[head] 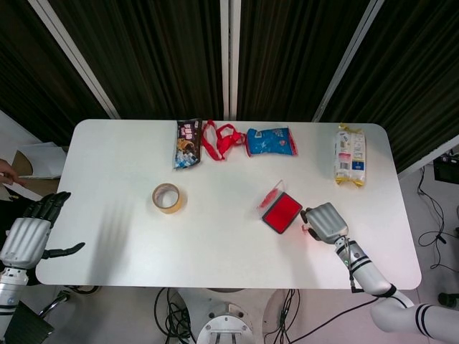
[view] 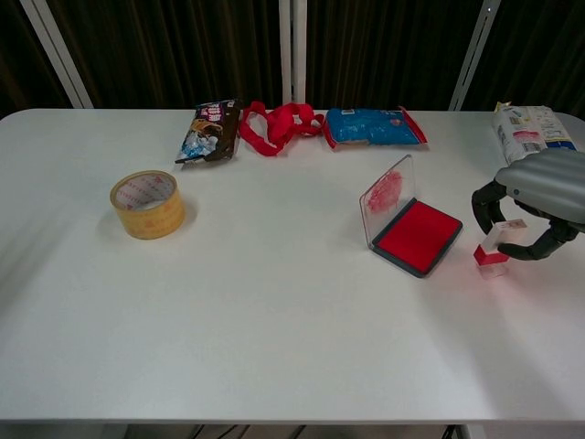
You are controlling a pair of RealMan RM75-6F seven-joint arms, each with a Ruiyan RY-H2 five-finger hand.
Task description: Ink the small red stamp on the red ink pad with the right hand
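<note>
Now your right hand is at the right side of the tabletop, just beside the red ink pad, and its fingers are curled around the small red stamp, which they grip by its white upper block. The stamp stands with its red base at or very near the tabletop, to the right of the pad and apart from it; whether the base really touches the surface I cannot tell. In the head view the right hand covers the stamp almost fully. The pad lies open, with its transparent lid standing up on the left edge, so the red cushion is free from above and from the right. I judge the stamp to be light, stiff and rather smooth, so it can twist or slip between the fingers if you press it at an angle; keep the hold on the white block, high enough that no finger meets the ink. The pad also looks light and may slide or tip its lid if you push sideways, so press straight down and gently. Your left hand is at the far left edge, off the tabletop, with fingers spread and holding nothing. The roll of tape and the snack packets are well apart from the work.
</note>
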